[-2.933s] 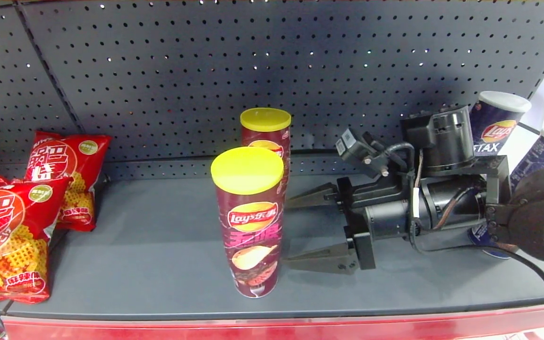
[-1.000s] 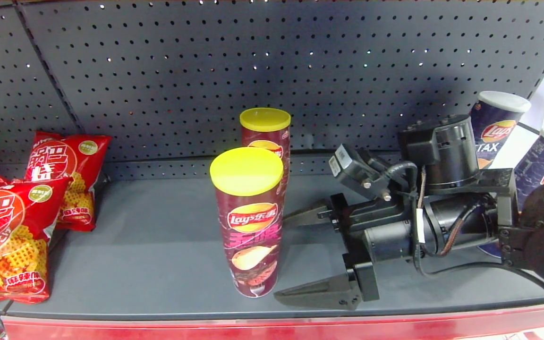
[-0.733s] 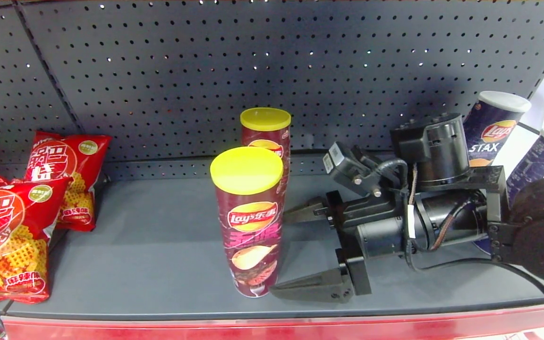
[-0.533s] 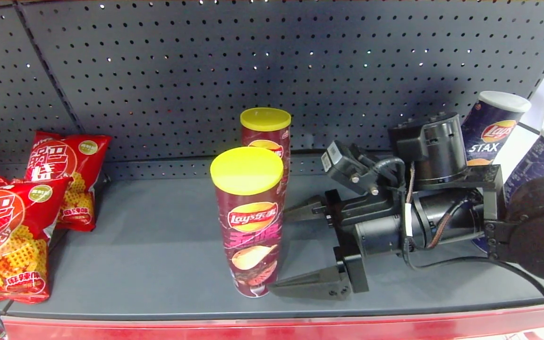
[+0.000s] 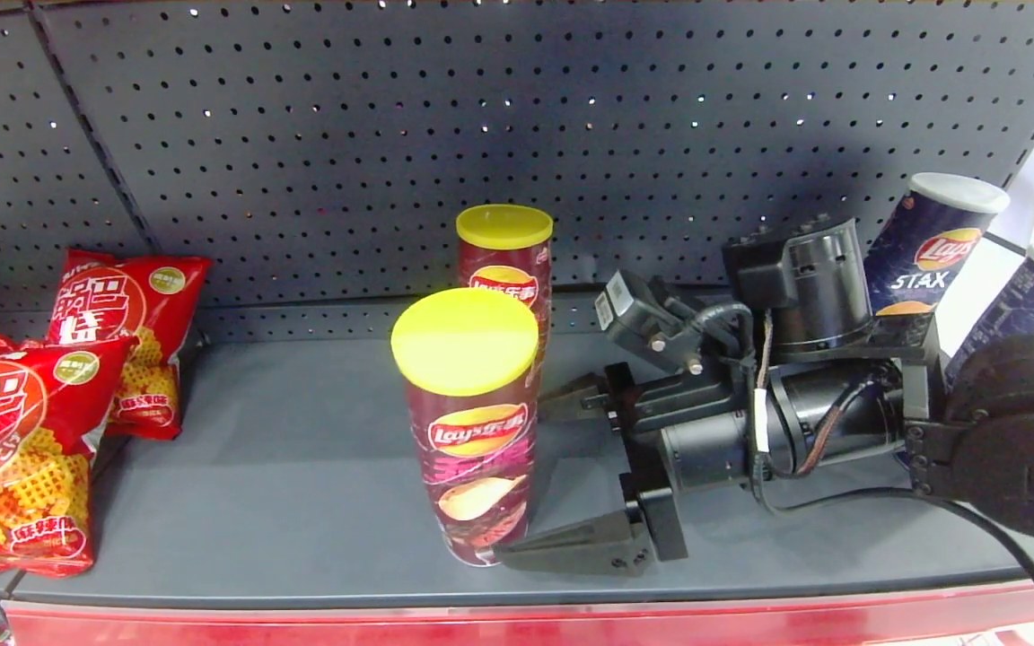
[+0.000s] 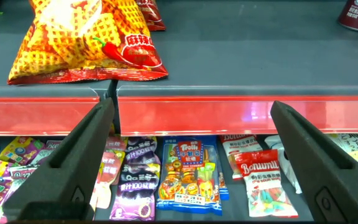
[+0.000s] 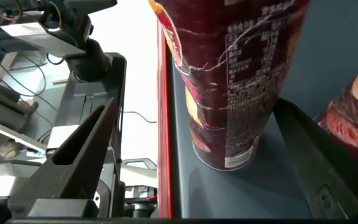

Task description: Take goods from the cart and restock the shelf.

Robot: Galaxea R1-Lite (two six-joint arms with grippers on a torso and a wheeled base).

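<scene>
A maroon chips can point(image 5: 472, 431) with a yellow lid stands near the front of the grey shelf point(image 5: 284, 467), leaning a little to the left. A second, like can point(image 5: 504, 260) stands upright behind it. My right gripper point(image 5: 524, 484) lies level on the shelf to the can's right, open, the can just inside its fingertips; the near finger point(image 5: 571, 547) touches the can's base. In the right wrist view the front can point(image 7: 235, 81) sits between the spread fingers of the right gripper point(image 7: 197, 174). My left gripper point(image 6: 191, 168) hangs open and holds nothing, in front of the red shelf edge point(image 6: 185, 115).
Red snack bags point(image 5: 23, 440) lie at the shelf's left end, and one shows as a red snack bag point(image 6: 86, 37) in the left wrist view. Blue cans point(image 5: 934, 238) stand at the right behind the arm. The pegboard wall point(image 5: 481, 117) closes the back. Candy packets point(image 6: 188, 177) fill the lower shelf.
My right gripper has slid left toward the front can and widened; its near finger now meets the can's base. The can's top has tipped slightly left.
</scene>
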